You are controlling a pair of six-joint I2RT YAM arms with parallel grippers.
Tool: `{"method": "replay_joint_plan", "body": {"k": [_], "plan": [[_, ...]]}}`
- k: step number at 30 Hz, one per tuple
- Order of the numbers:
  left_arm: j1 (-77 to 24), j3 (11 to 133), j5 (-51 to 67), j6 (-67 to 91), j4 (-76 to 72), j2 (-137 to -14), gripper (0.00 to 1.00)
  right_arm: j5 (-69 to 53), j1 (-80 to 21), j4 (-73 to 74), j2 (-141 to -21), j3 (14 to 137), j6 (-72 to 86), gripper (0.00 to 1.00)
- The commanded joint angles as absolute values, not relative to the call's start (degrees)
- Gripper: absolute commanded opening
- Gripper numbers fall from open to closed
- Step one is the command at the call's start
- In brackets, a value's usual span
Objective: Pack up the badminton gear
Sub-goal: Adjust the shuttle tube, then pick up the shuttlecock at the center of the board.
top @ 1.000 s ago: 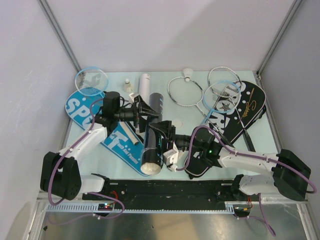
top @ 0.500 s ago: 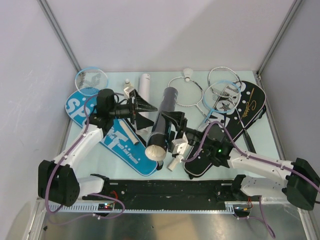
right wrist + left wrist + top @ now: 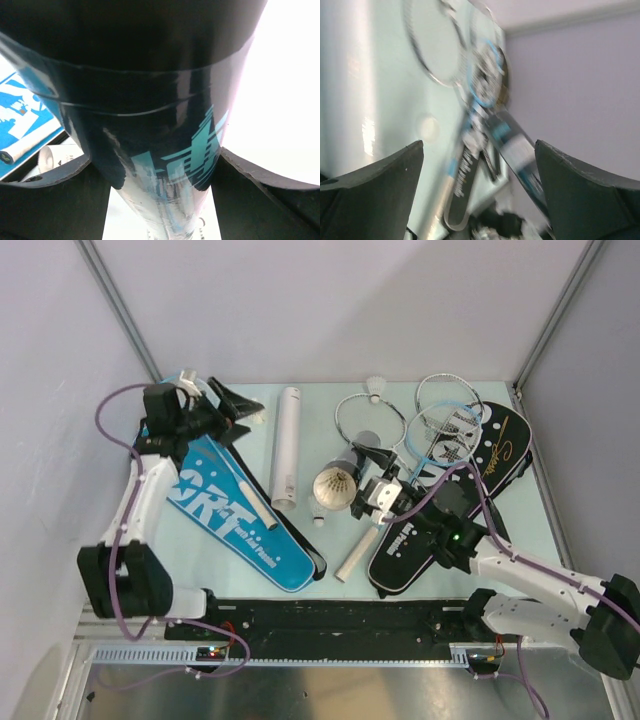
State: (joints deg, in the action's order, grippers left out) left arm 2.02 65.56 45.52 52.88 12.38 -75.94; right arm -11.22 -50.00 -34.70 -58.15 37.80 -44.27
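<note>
My right gripper (image 3: 368,475) is shut on the black tube (image 3: 338,485). It holds the tube tilted up above the table, its open end facing the top camera with white shuttlecock feathers inside. In the right wrist view the tube (image 3: 150,75) fills the gap between the fingers (image 3: 250,175). My left gripper (image 3: 238,412) stands open and empty at the far left, above the blue SPORT cover (image 3: 235,515). The left wrist view is blurred; its fingers (image 3: 385,195) are wide apart. A white tube (image 3: 287,445) lies between the arms. Silver and light blue rackets (image 3: 440,430) overlap at the back right.
A black cover (image 3: 500,450) lies at the right under the rackets, and it runs on under my right arm. One shuttlecock (image 3: 376,388) sits by the back wall. A white racket handle (image 3: 358,555) lies near the front.
My left gripper has opened wider and swung back to the far left. The right gripper has tipped the tube up and carried it right.
</note>
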Motion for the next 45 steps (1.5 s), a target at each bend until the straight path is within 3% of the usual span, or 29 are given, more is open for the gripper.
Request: {"method": "replay_joint_plan", "body": {"k": [1, 11, 23, 34, 45], "plan": [[4.29, 76.07, 26.41, 37.89, 21.24, -85.23, 0.94, -6.55, -48.43, -36.44, -55.2, 39.64, -31.97, 0.24], [5.27, 99.48, 11.27, 32.16, 23.44, -111.47, 0.88, -8.08, -45.21, -31.81, -51.32, 40.61, -21.91, 0.25], [3.04, 123.32, 13.17, 32.85, 23.34, -133.74, 0.84, -9.95, -44.69, -35.34, -51.83, 41.48, -21.97, 0.24], [1.17, 122.59, 14.56, 36.77, 23.33, -137.58, 0.8, -10.45, -44.48, -34.6, -51.16, 41.48, -22.56, 0.24], [0.53, 120.88, 10.36, 34.57, 23.3, -136.23, 0.53, -10.2, -44.44, -31.56, -48.75, 41.4, -22.92, 0.24]]}}
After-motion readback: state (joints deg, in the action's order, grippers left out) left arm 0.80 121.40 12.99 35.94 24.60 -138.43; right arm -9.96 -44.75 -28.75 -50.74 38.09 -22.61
